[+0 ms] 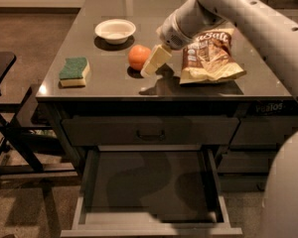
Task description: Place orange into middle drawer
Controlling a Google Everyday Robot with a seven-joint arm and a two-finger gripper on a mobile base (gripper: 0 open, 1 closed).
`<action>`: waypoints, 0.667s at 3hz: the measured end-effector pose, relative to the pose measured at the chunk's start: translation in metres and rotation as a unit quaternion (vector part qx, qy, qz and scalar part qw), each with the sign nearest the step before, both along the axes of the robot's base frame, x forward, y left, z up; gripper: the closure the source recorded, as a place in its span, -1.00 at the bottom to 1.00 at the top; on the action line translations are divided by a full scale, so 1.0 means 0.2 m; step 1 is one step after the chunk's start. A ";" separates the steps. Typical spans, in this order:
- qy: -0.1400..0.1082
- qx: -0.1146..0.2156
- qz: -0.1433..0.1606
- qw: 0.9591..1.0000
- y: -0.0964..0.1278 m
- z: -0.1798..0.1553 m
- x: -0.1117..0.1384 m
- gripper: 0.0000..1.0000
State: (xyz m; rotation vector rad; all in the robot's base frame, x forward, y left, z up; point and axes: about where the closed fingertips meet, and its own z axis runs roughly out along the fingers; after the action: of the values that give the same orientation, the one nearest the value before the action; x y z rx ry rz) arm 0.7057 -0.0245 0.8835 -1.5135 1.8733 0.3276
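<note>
Your pincer (156,62), grip impossible to tell, hovered beside the small round orange-red orange (138,56) upper centre; the wide grey middle drawer (149,187) stood open, unfilled.

- Counter top (114,90): dark, smooth, glossy; it mirrors lights and shapes.
- Orange (138,57): smooth skin with a faint sheen.
- Gripper (155,62), at the orange's 3 o'clock: pale cream, matt, plastic-looking.
- Arm (258,29): smooth, pale grey shell with a satin finish.
- Bowl (115,30): white, smooth.
- Sponge (74,71): coarse green pad over yellow foam.
- Snack bag (208,56): crinkled, shiny film.
- Middle drawer (149,229): matt grey walls and a dull, dark floor.
</note>
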 end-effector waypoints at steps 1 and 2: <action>0.013 0.010 0.006 1.000 0.05 -0.04 0.03 -1.00; 0.025 0.016 0.012 0.999 0.08 -0.08 0.05 -1.00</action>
State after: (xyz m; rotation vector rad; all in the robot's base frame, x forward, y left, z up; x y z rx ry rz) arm 0.7164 -0.0084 0.8669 -1.5198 1.8815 0.4084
